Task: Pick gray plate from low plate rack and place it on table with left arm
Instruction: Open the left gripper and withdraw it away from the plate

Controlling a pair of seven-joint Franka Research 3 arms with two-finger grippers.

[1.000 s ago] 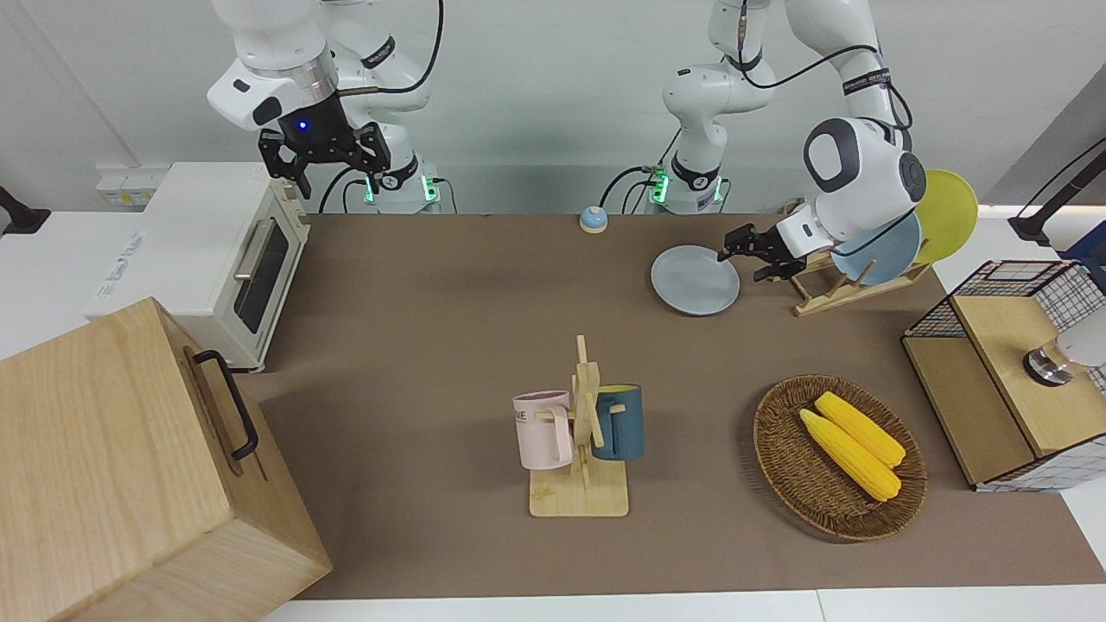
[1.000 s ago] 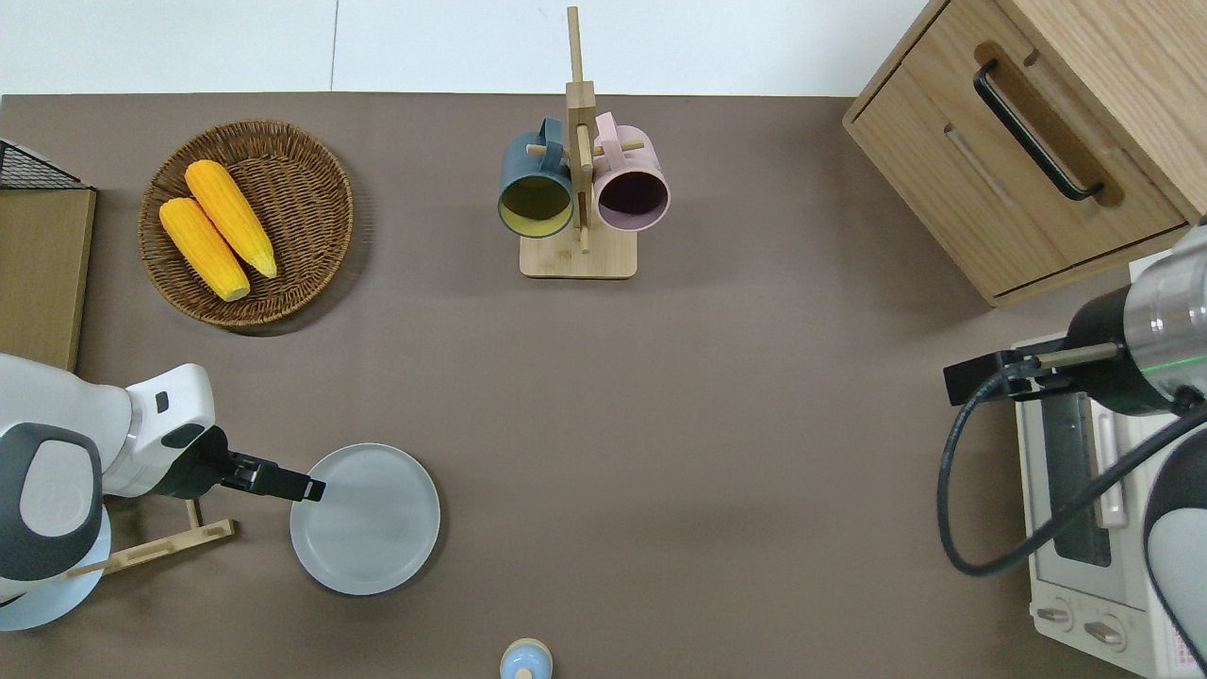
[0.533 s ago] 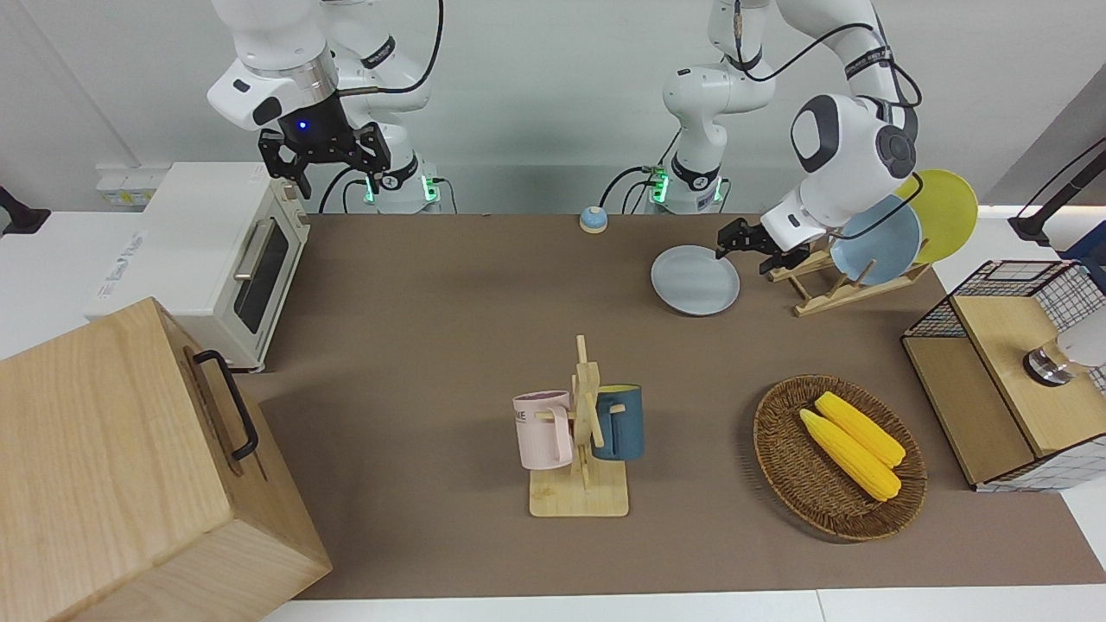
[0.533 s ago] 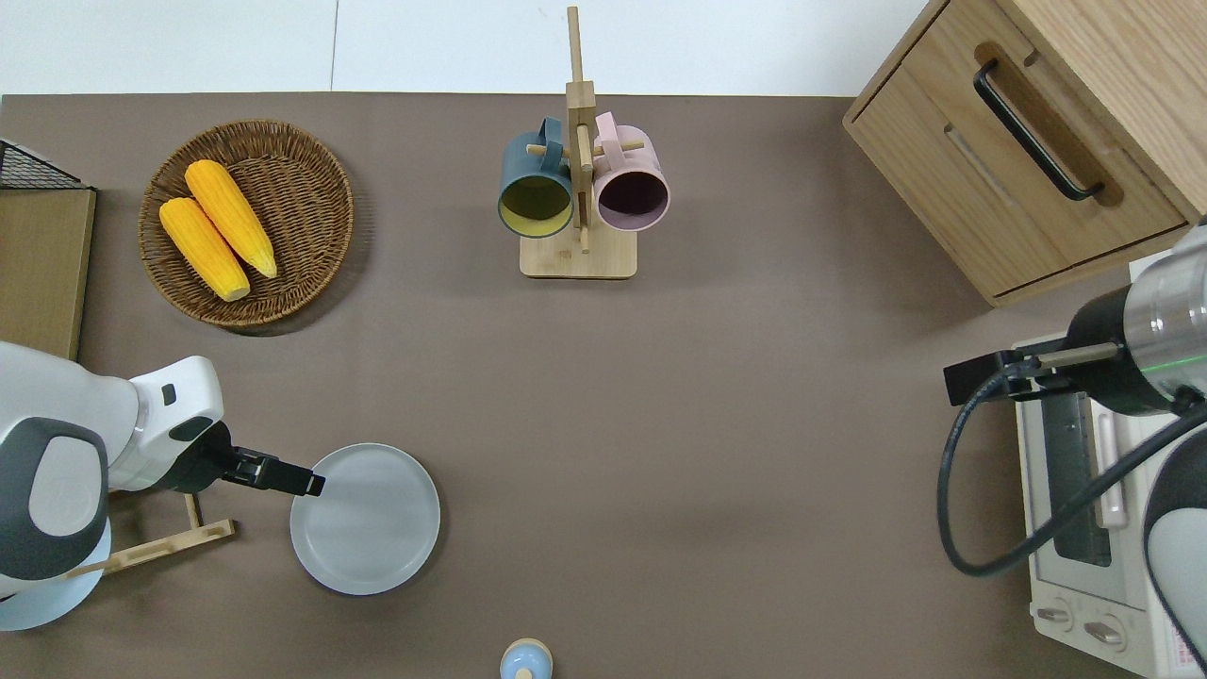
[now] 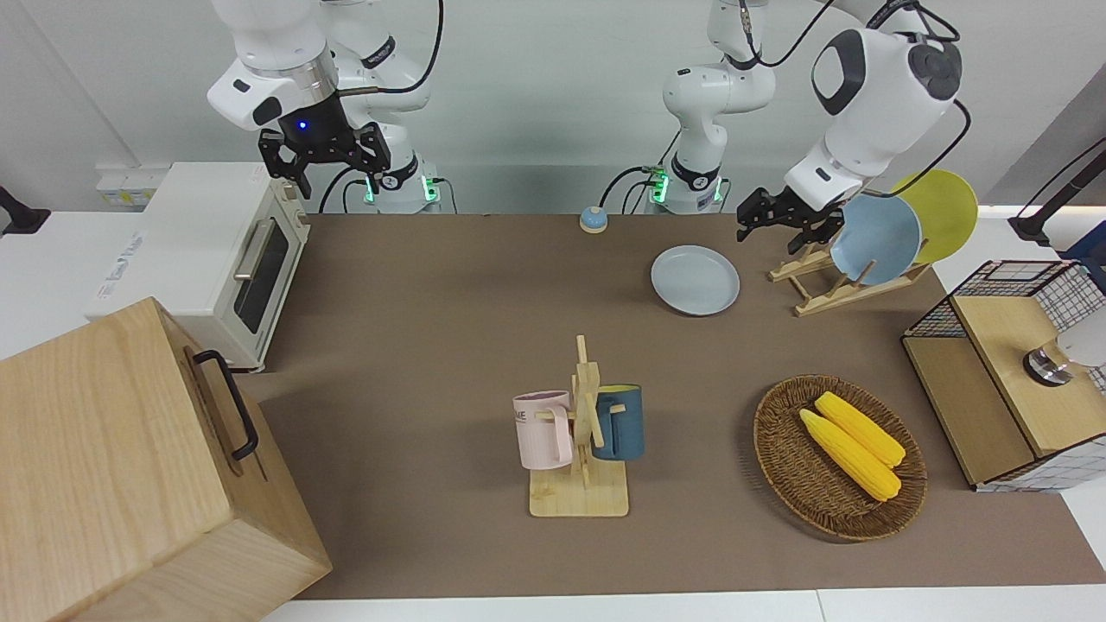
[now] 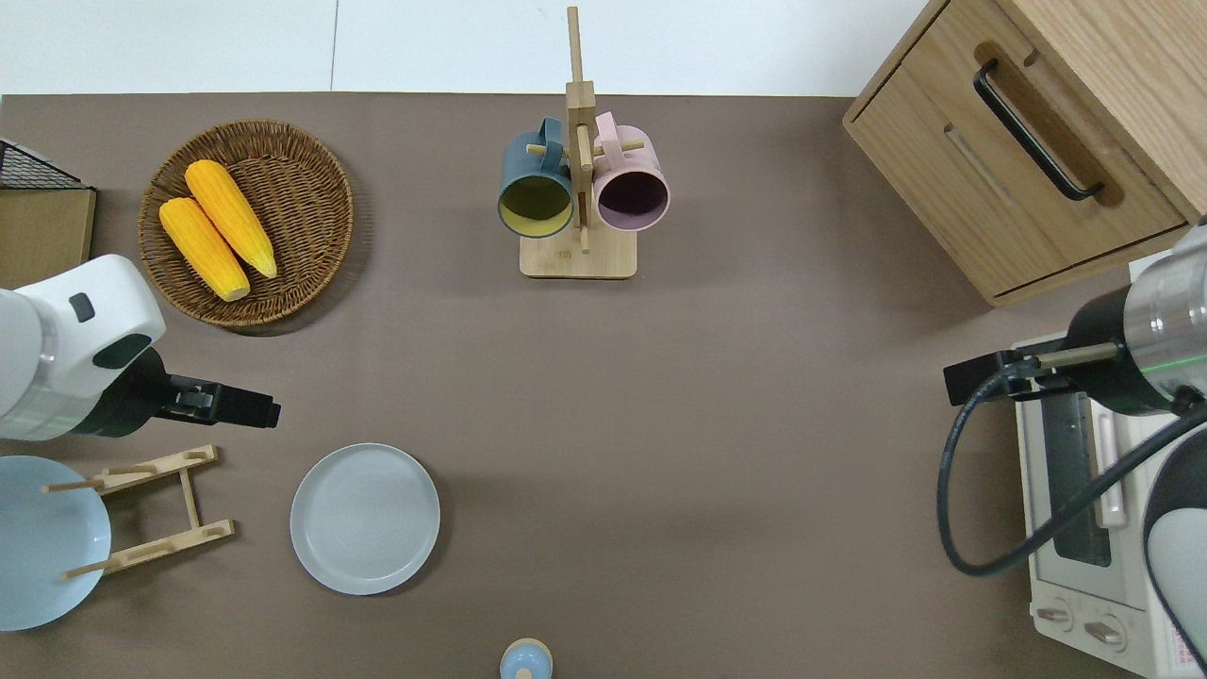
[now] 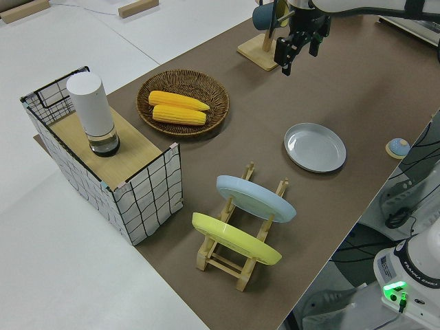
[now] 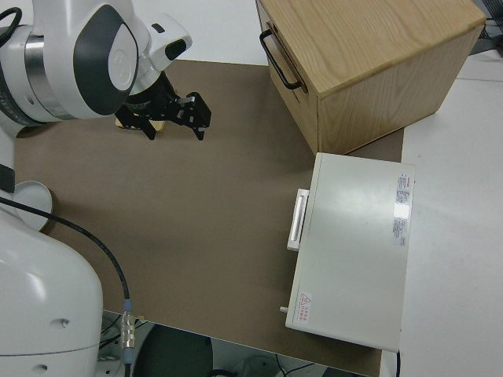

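The left pincer [image 6: 267, 412] is hanging in the air with its fingers spread apart and nothing between them, over bare brown mat between the wicker basket [image 6: 311, 160] of corn and the low plate rack [image 6: 151, 514]. A second ago it was sitting low at the rim of the gray plate [image 6: 365, 518]; now it is lifting clear and swinging away. The plate is lying flat on the surface [image 6: 717, 424], just beside the rack, so the placing looks done and only the retreat remains. The sky-blue plate [image 5: 874, 238] and yellow plate [image 5: 949, 207] are leaning in their slots. The right arm is parked.
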